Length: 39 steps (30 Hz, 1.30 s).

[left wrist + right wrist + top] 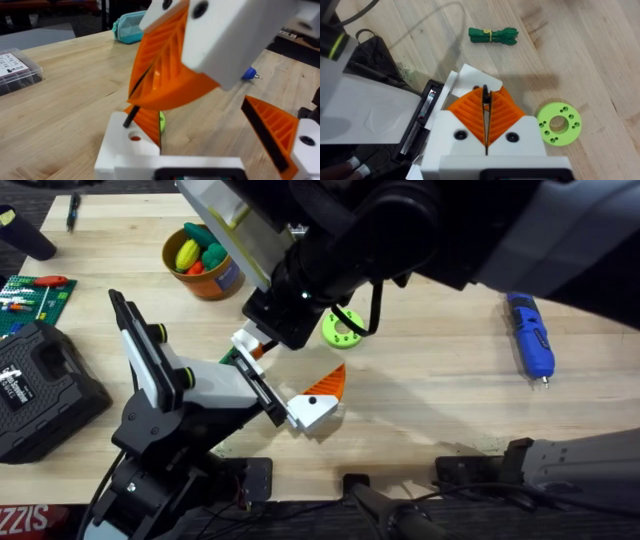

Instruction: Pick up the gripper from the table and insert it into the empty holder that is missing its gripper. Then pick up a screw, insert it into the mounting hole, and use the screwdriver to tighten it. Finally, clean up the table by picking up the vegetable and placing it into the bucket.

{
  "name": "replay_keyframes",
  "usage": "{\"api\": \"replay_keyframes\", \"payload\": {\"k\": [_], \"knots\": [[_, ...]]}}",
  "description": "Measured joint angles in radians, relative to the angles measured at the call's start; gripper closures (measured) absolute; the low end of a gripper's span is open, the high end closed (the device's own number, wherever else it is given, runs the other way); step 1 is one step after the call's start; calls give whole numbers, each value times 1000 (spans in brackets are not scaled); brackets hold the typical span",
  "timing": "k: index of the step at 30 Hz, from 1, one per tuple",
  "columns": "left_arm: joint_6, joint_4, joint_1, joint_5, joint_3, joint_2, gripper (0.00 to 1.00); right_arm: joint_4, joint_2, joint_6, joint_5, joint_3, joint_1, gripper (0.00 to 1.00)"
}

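- Overhead: the right hand point(262, 345) reaches across to the left hand point(290, 370) near the worktop's front edge. The blue pen-shaped screwdriver point(530, 335) lies by the right edge.
- Left wrist: the left hand is spread wide. The white blocky gripper with an orange wedge point(127, 150) sits in its holder, mounting hole bare.
- Right wrist: the right hand pinches a thin black screw point(485, 97), which we judge it is aiming at that hole.

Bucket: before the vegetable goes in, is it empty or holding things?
Holding things: the overhead view shows yellow, green and orange toy pieces inside the bucket.
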Motion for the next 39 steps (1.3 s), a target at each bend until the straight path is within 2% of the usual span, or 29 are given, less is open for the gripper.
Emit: {"api": "replay_keyframes", "payload": {"k": [22,30,39], "knots": [[-4,2,0,0,0,0,13,24,-4,1,0,0,-1,990],[-4,2,0,0,0,0,13,4,-22,1,-57,0,-1,990],[-4,2,0,0,0,0,13,-12,-23,1,-68,0,-1,990]]}}
